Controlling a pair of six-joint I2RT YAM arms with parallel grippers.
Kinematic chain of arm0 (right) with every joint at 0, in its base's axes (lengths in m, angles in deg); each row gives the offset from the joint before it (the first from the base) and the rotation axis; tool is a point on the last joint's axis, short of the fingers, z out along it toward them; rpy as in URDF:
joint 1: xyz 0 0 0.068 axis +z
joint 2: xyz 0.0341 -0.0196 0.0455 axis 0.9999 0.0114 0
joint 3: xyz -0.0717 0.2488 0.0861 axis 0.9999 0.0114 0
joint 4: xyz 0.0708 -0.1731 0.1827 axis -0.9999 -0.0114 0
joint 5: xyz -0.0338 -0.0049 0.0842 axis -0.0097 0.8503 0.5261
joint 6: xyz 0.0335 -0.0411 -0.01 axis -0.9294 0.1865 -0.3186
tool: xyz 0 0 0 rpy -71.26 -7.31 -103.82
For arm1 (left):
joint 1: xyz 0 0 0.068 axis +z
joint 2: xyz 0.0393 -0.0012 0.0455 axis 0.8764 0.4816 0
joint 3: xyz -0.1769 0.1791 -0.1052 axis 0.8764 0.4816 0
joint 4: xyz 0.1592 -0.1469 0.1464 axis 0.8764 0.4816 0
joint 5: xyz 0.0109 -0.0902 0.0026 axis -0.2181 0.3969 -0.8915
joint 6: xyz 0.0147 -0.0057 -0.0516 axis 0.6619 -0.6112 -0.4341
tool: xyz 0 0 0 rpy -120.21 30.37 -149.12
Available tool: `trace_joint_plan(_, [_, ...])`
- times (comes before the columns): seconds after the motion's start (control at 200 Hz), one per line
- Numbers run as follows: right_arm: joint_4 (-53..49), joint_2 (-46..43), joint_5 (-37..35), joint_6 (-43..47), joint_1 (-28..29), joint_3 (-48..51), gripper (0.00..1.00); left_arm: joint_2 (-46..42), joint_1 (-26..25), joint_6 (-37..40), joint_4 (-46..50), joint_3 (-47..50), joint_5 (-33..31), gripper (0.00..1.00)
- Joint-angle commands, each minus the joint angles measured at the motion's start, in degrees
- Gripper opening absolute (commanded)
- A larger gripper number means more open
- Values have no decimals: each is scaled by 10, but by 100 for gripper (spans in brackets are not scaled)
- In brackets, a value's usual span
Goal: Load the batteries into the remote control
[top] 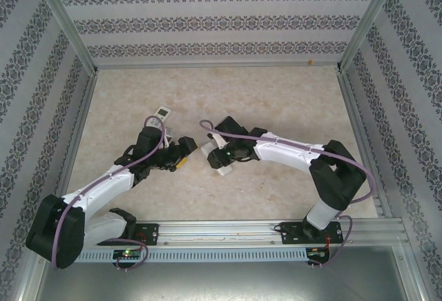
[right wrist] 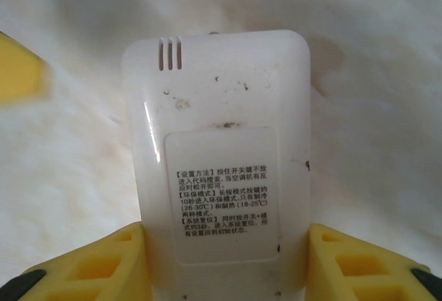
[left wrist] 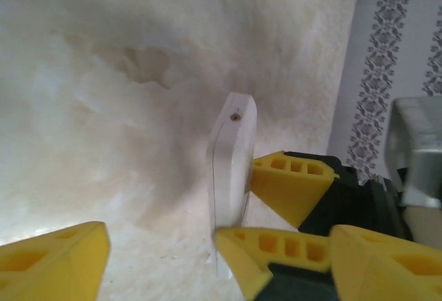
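right tool (right wrist: 224, 235): yellow fingers (right wrist: 103, 263) clamped on the two long edges of a white plastic rectangular remote control (right wrist: 221, 128), near its closer end.
held remote, back face: turned toward the right wrist camera; three short slots (right wrist: 169, 54) at the far end, a pale printed label of Chinese text (right wrist: 224, 197) nearer the fingers.
held remote, attitude: seen edge-on from the left wrist, a small dark hole (left wrist: 235, 116) at its far end; contact with the surface, cannot tell.
left tool (left wrist: 219, 259): jaws wide apart, gripping nothing; the held remote and the right tool's fingers lie just ahead, between them.
both tools: tip to tip in the top view.
second small white remote with a grey screen (top: 162, 113): flat on the surface, just beyond the left tool's wrist.
beige marbled surface (top: 290, 101): beneath both tools.
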Motion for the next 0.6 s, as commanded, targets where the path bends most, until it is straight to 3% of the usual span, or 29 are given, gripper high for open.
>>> trace_joint_plan(0.0, [89, -12, 77, -89, 8, 14, 44, 14, 4, -1, -33, -25, 36, 73])
trace_joint_plan(0.2, [124, 10, 106, -128, 25, -4, 44, 9, 4, 11, 4, -28, 3, 36])
trace_joint_plan(0.42, [125, 16, 118, -138, 26, -14, 44, 11, 4, 63, 95, -52, -44, 7])
trace_joint_plan(0.505, [116, -1, 119, -137, 23, -20, 58, 15, 4, 114, 162, -87, -80, 0])
trace_joint_plan(0.594, [125, -43, 117, -135, 10, -2, 77, 40, -2, 225, 312, -186, -189, 0])
